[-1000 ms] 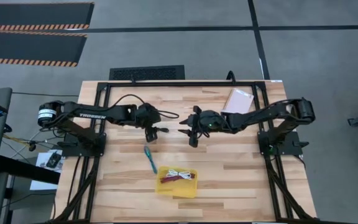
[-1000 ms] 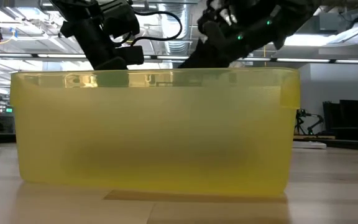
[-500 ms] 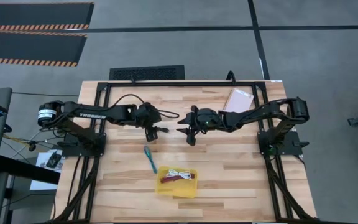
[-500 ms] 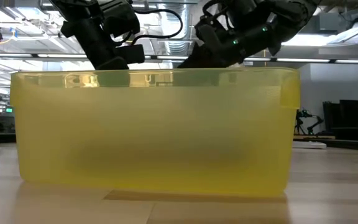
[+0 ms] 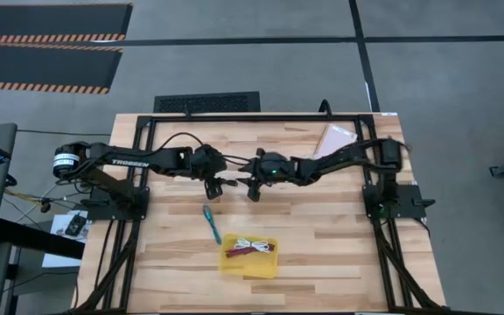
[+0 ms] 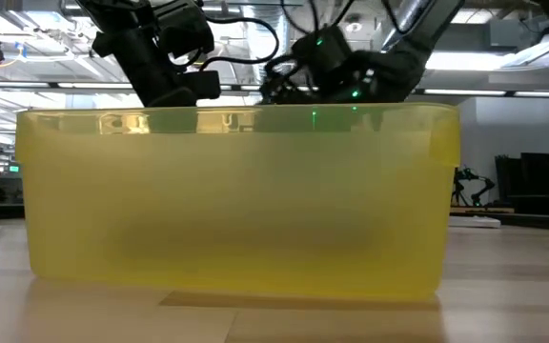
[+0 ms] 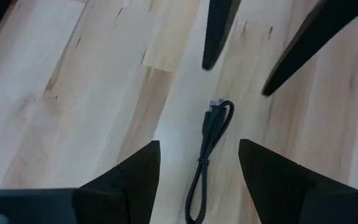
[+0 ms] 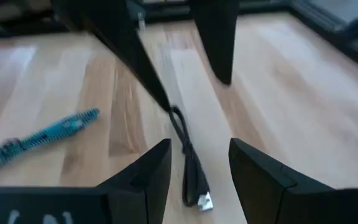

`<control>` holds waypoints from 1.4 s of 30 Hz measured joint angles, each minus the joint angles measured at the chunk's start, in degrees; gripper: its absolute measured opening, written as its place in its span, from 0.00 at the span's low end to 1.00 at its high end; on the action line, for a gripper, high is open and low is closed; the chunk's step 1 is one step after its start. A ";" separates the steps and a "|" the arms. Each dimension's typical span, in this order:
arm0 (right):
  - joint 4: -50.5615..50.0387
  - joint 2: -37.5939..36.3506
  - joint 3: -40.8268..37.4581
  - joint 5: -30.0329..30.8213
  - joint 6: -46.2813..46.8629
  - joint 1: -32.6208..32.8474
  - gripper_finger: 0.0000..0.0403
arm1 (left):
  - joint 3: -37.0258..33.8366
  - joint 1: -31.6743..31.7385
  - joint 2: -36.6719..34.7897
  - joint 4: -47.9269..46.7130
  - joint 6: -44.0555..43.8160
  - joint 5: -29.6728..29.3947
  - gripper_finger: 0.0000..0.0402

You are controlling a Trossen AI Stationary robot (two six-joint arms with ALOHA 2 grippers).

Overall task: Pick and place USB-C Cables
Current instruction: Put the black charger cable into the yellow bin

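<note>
- Black cable (image 7: 207,155) lies flat on the wood table (image 5: 339,245), mid-table, between the two grippers.
- Left gripper (image 7: 199,171) hangs right over it, fingers spread, nothing held; in left wrist view the cable runs through the gap between the fingers (image 7: 132,174), not touching either.
- Right gripper (image 8: 197,168) is also over the same cable, fingers apart and empty; cable (image 8: 188,158) sits in its gap too, silver plug end nearest the cam.
- In each wrist view the other arm's two dark fingers show just past the cable's far end, so the grippers face each other, v. close.
- High view: left gripper (image 5: 218,185) and right gripper (image 5: 250,184) almost meet near table centre.
- Teal cable (image 5: 211,224) lies on bare wood, near side of left gripper, well apart from the black one; also seen in right wrist view (image 8: 39,137).
- Yellow tray (image 5: 269,264) near front edge holds the white cable (image 5: 254,242) and dark red cable (image 5: 241,252).
- Pink packet (image 5: 335,140) at far edge, by right arm.
</note>
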 joint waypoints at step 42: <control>-15.46 10.99 9.25 -8.17 4.74 -1.45 0.03 | 0.00 -0.02 0.00 -0.63 -8.41 -9.01 0.51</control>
